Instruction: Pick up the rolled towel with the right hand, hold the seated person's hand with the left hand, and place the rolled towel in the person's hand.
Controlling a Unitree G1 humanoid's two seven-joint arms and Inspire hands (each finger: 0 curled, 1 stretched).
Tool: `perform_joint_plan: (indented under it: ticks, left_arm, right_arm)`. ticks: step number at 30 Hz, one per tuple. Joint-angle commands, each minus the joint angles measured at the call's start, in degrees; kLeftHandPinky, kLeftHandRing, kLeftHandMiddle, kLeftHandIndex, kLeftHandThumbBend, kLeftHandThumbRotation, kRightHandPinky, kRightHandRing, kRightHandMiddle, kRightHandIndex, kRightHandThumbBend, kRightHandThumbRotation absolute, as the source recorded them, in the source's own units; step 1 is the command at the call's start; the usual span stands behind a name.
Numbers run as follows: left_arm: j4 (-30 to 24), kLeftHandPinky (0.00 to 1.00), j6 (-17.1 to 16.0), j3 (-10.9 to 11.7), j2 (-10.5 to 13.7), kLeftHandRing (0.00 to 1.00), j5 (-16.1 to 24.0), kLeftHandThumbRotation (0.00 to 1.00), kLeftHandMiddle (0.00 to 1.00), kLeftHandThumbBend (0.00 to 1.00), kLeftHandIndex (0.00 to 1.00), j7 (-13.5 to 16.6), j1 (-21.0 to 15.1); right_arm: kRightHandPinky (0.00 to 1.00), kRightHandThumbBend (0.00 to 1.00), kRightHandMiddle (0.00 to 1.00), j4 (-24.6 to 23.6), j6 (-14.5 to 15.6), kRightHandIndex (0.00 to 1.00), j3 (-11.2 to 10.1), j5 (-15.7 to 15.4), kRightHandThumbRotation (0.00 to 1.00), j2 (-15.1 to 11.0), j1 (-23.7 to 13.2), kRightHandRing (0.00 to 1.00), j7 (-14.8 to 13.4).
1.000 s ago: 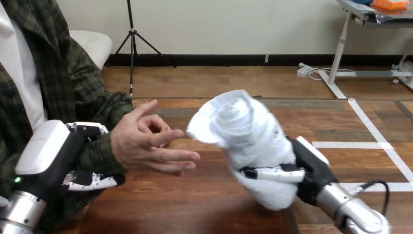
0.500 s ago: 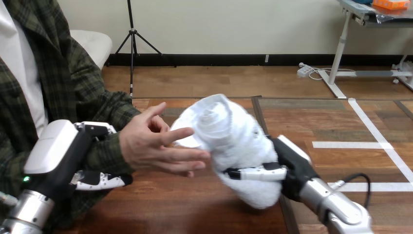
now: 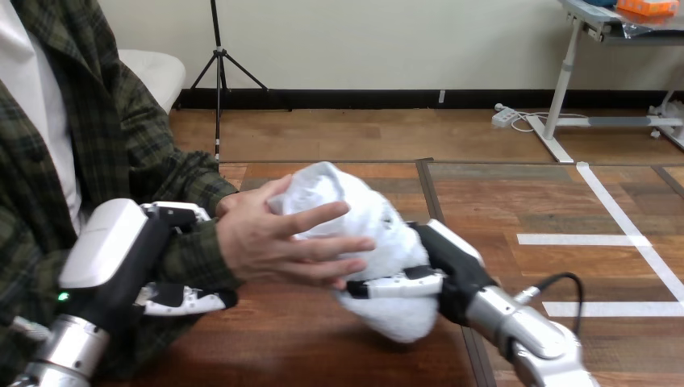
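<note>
The right hand (image 3: 452, 264) is sitting right of centre over the table (image 3: 266, 351) and is clamping the towel (image 3: 387, 227) from the view's right side: its black palm is pressing against the roll, and one black-and-white finger (image 3: 399, 285) is wrapping across the towel's lower front and sinking into the cloth. The towel, a thick white roll, is standing tilted, with its upper end leaning toward the view's left and its lower end bulging out below that finger; whether the lower end is touching the table I cannot tell. The person's hand (image 3: 270, 246) is lying against the towel's left face, with its fingers spreading across the front of the roll and the fingertips ending just beside the robot's finger, so the robot's hand and the person's hand are both resting on the towel. The left hand (image 3: 121, 242) is closing round the person's wrist (image 3: 189, 258), just behind the person's hand: its fingers (image 3: 173, 214) are curling under the green checked sleeve, its upper part is lying over the top, and the white shell on its back is facing up toward the camera
</note>
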Motion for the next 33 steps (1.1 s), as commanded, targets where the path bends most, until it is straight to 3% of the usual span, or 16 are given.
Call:
perform_joint_plan:
  ticks: [1, 9, 33]
  left_arm:
    - [-7.69, 0.24, -0.97, -0.77, -4.62, 0.28, -3.07, 0.0, 0.36, 0.88, 0.37, -0.95, -1.31]
    - [-8.92, 0.24, -0.1, -0.48, -5.58, 0.28, -2.95, 0.0, 0.36, 0.87, 0.36, -1.8, -0.71]
    - [-8.95, 0.24, 0.99, -0.57, -7.8, 0.28, -1.77, 0.0, 0.35, 0.88, 0.36, -1.71, -0.6]
  right_arm:
    - [0.07, 0.7, 0.18, 1.34, -5.73, 0.2, 0.78, -0.21, 0.0, 3.35, -11.47, 0.11, -1.35]
    - [0.07, 0.73, 0.18, 3.34, -7.26, 0.2, 1.79, -1.42, 0.0, 4.83, -12.92, 0.11, -2.16]
    - [0.09, 0.74, 0.19, 0.91, -5.82, 0.2, 5.26, -5.94, 0.0, 8.13, -14.94, 0.13, -6.75]
